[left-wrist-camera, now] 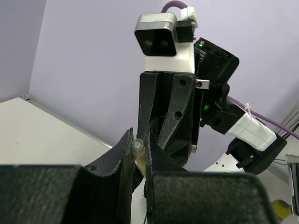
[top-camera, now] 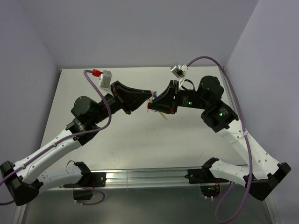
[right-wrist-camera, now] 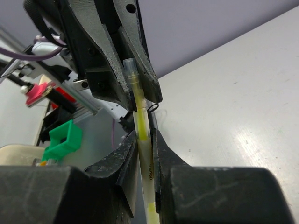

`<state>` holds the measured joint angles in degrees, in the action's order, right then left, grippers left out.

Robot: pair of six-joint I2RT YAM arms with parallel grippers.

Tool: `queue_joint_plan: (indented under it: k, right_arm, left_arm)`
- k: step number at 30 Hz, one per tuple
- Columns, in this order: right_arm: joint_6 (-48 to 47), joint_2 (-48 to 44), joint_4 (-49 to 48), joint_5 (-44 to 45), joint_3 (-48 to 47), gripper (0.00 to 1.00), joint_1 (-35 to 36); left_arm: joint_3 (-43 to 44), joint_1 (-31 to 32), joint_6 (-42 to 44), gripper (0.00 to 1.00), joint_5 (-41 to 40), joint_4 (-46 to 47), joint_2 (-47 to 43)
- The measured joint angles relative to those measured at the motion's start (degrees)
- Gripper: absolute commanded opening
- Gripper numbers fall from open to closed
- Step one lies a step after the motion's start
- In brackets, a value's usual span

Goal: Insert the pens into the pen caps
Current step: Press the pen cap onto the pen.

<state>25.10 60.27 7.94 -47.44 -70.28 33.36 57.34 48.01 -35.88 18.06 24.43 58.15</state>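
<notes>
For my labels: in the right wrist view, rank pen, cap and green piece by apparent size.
1. pen, longest by far.
2. green piece, though it sits farther from the camera, so its true size is unsure.
3. cap, only partly in view.

left arm bends inward above worktop centre | left claw pinches pen cap | right arm mirrors it | right claw pinches pen | claws meet tip to tip

Robotics lab bench: white table boxed by plain lavender walls.
</notes>
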Motion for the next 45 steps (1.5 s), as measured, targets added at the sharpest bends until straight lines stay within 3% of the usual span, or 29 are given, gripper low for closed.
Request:
queue_joint_plan:
  k: [21,30,39,45]
  right_arm:
    - [-7.3,1.3,12.5,28.1,-6.8,0.00,10.3]
    - [-9.3,3.5,16.5,35.6,-8.6,0.00,13.1]
    - [-10.2,5.4,20.3,37.2,-10.4,0.00,13.7]
    - [-10.6,5.8,20.7,36.5,-11.0,0.20,13.7]
  left_arm:
    - [0.0,1.4,-1.9,0.00,-10.1,-0.5,1.1]
    - [-0.5,1.7,-1.7,0.00,-12.9,-1.2,2.1]
    - [0.6,2.6,0.2,0.00,-16.3,-6.2,2.1]
    - [3.1,2.9,2.1,0.00,-17.5,-10.8,2.1]
